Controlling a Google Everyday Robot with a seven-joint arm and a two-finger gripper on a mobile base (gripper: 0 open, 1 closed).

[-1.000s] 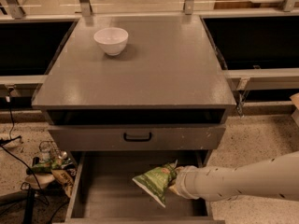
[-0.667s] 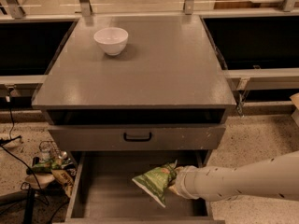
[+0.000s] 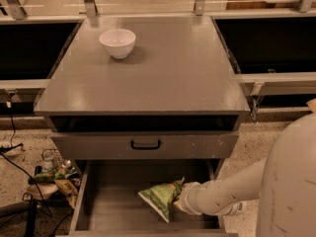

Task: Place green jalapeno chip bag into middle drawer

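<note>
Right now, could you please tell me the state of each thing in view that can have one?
green jalapeno chip bag: gripped at its right end, tilted, inside the middle drawer
middle drawer: pulled open
drawer with the black handle: closed
white bowl: upright on the cabinet top
gripper: shut on the bag, inside the open drawer

We see a grey cabinet (image 3: 66,143) with a flat tabletop (image 3: 168,78) that shines softly under warm light. Dark recesses (image 3: 29,48) open on both its sides, and metal posts (image 3: 89,1) stand behind it. The floor (image 3: 247,152) is pale speckled stone, with black cables (image 3: 13,127) lying at the left. The end effector (image 3: 180,201) is low before the cabinet, right of centre.
</note>
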